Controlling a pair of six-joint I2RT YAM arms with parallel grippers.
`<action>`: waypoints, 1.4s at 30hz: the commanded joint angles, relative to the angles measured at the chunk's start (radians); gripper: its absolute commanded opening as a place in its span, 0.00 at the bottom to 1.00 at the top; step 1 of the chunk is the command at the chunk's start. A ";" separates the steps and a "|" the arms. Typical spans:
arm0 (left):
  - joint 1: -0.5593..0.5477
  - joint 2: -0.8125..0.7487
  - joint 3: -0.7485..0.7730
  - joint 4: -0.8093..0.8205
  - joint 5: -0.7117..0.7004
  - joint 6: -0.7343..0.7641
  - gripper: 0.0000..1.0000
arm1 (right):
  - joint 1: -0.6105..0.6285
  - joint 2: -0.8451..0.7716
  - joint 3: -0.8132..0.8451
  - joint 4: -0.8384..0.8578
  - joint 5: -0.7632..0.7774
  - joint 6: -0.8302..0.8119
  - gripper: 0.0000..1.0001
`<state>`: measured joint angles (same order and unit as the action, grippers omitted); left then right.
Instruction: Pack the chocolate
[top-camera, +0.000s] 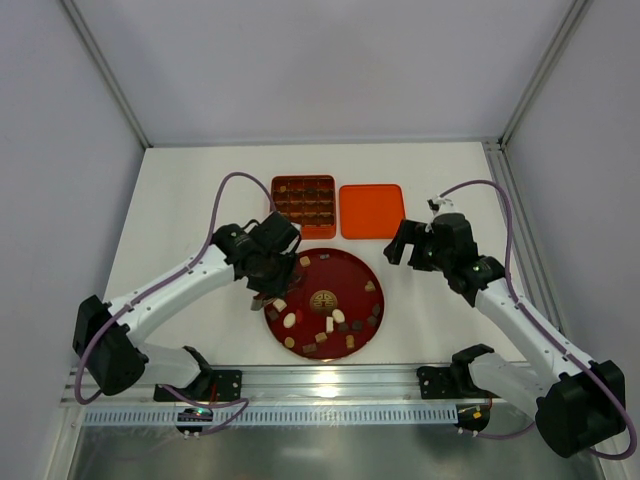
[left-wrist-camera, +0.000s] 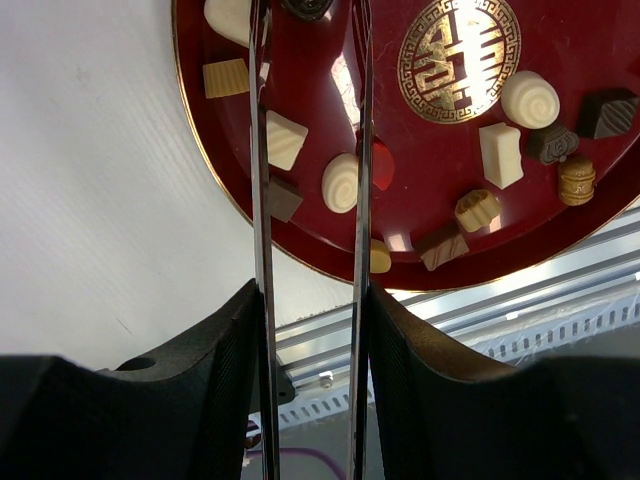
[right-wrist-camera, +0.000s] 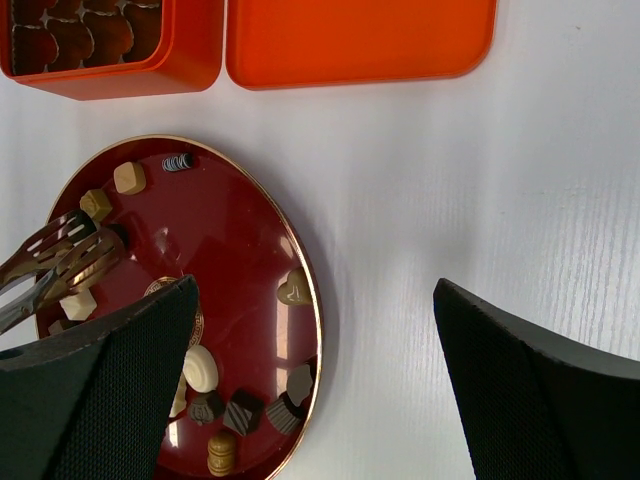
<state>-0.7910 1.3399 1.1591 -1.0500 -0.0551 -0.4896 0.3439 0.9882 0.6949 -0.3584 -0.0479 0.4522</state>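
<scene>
Left pincer narrow, clamped on metal tongs; blades over the 9 o'clock side of the red plate. Right pincer wide, holding nothing, above the table at the plate's 2 o'clock. Chocolate loose on the plate; orange box at its 12 o'clock.

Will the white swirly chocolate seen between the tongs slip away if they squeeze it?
Quite possibly: the swirly chocolate looks smooth and domed, and the tongs are thin, shiny metal. It would likely skid on the glossy red plate rather than roll. It is small, so probably light.
</scene>
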 joint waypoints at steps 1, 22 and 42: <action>-0.002 0.008 -0.002 0.031 -0.015 0.006 0.44 | -0.002 -0.016 0.000 0.038 0.003 0.008 1.00; -0.004 0.027 0.004 0.022 -0.019 0.023 0.40 | -0.002 -0.002 0.008 0.041 0.002 0.002 1.00; -0.007 0.018 0.042 0.005 -0.011 0.028 0.33 | -0.002 -0.014 0.002 0.036 0.008 0.000 1.00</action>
<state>-0.7921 1.3754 1.1576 -1.0481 -0.0666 -0.4671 0.3439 0.9882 0.6907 -0.3588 -0.0475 0.4519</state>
